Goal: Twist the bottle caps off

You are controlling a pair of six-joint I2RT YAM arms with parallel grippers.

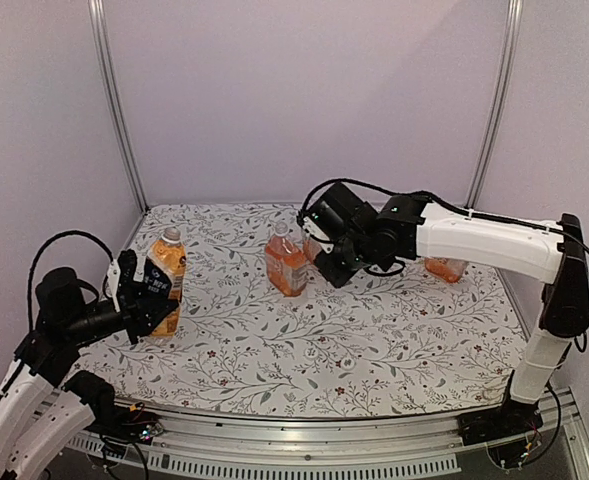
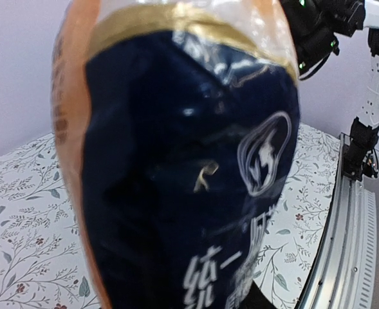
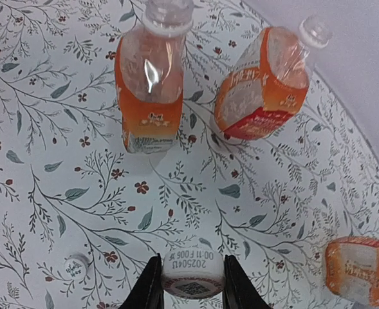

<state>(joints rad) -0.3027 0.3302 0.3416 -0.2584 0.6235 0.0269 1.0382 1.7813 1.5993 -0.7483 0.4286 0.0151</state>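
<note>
The tall bottle (image 1: 164,280) with the orange-and-black label is held up off the table at the left, its white cap (image 1: 172,234) off. My left gripper (image 1: 152,298) is shut on its body, and its dark label (image 2: 176,180) fills the left wrist view, hiding the fingers. My right gripper (image 3: 192,283) is shut on a white bottle cap (image 3: 192,278) printed with a date, held above the table. Below it stand two squat orange bottles: one (image 3: 152,90) whose clear neck looks bare, and another (image 3: 263,84) with a white cap (image 3: 314,31). In the top view the right gripper (image 1: 322,258) hovers beside them (image 1: 286,265).
A loose white cap (image 3: 76,265) lies on the floral tablecloth (image 3: 292,193) left of my right fingers. A third squat bottle (image 3: 360,270) stands at the right, partly behind the right arm (image 1: 444,268). Purple walls close the back and sides.
</note>
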